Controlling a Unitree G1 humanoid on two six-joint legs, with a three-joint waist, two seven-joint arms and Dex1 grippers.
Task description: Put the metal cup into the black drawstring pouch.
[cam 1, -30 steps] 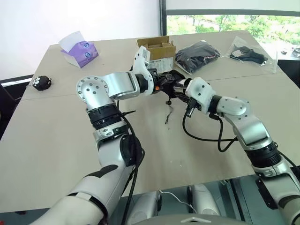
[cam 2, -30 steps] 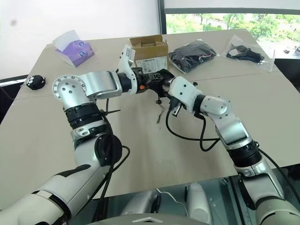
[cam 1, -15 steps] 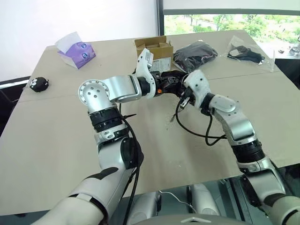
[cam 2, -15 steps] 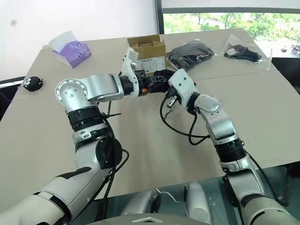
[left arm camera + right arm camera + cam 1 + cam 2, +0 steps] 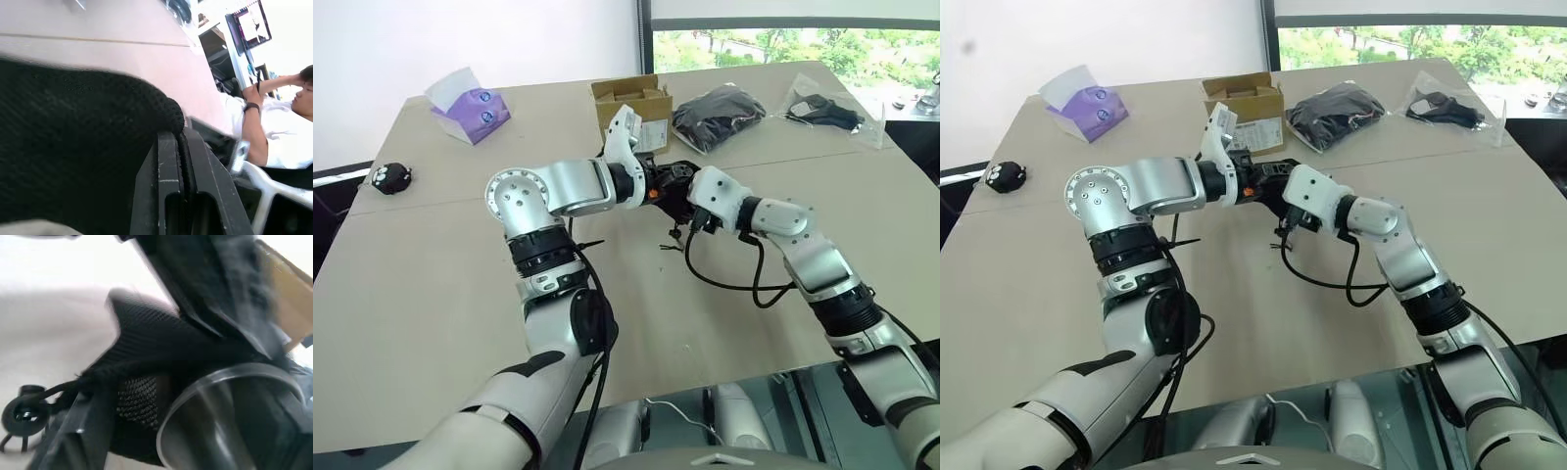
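Note:
The black drawstring pouch [image 5: 674,182] hangs above the table's middle, and my left gripper [image 5: 658,182] is shut on its mesh edge [image 5: 73,137]. From the right, my right gripper [image 5: 689,196] meets the pouch mouth. Close up, the metal cup [image 5: 220,431] lies against the pouch [image 5: 146,338] with its shiny open rim facing the camera. My right gripper stands open, its fingers [image 5: 83,431] spread to either side of the cup. The cords [image 5: 672,235] and their toggle [image 5: 22,413] dangle below. How deep the cup sits in the pouch is hidden.
Along the far edge lie a cardboard box [image 5: 631,103], a clear bag of black cloth [image 5: 720,113] and a flat clear bag [image 5: 827,108]. A purple tissue box [image 5: 470,103] and a small black object [image 5: 388,176] lie left. A person [image 5: 288,122] sits beyond the table.
The camera view has barely shifted. Both hands stay together at the pouch above the table. The right forearm lies a little farther right than half a second ago.

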